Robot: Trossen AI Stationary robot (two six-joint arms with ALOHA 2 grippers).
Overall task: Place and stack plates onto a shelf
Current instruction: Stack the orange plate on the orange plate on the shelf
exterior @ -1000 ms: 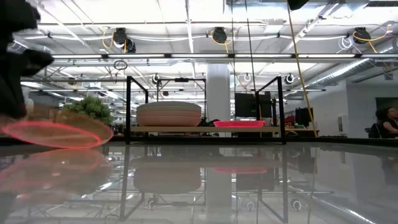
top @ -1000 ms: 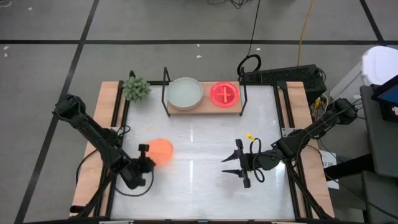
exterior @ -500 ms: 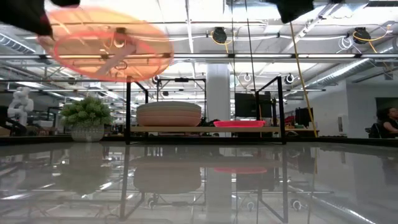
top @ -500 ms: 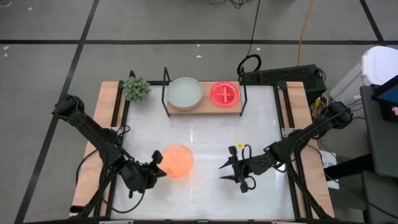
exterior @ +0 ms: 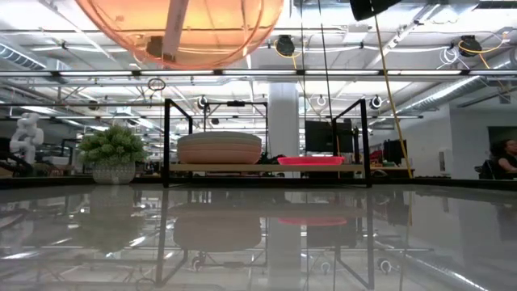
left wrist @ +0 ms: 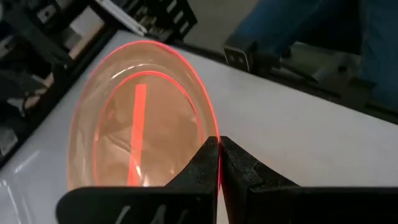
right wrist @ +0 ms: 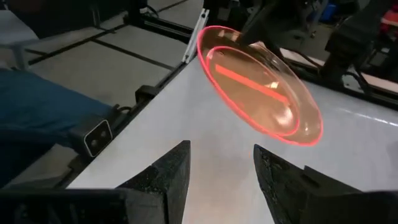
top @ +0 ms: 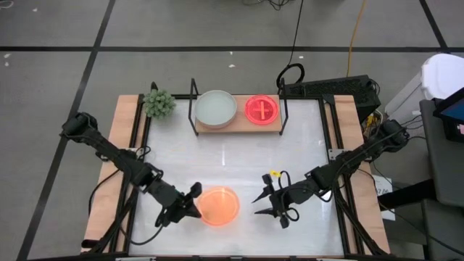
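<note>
While the high view lays out the left gripper (top: 190, 209) pinched shut on the rim of the orange plate (top: 218, 205) at 6 o'clock on the table (top: 239, 156), the low view shows that plate raised above the surface. Right gripper (top: 267, 205): fingers spread, empty, just beside the plate. Shelf (top: 238, 125) at 12 o'clock: stacked pale plates (top: 215, 107), hot pink plate (top: 262, 109); stack count hard to make out.
</note>
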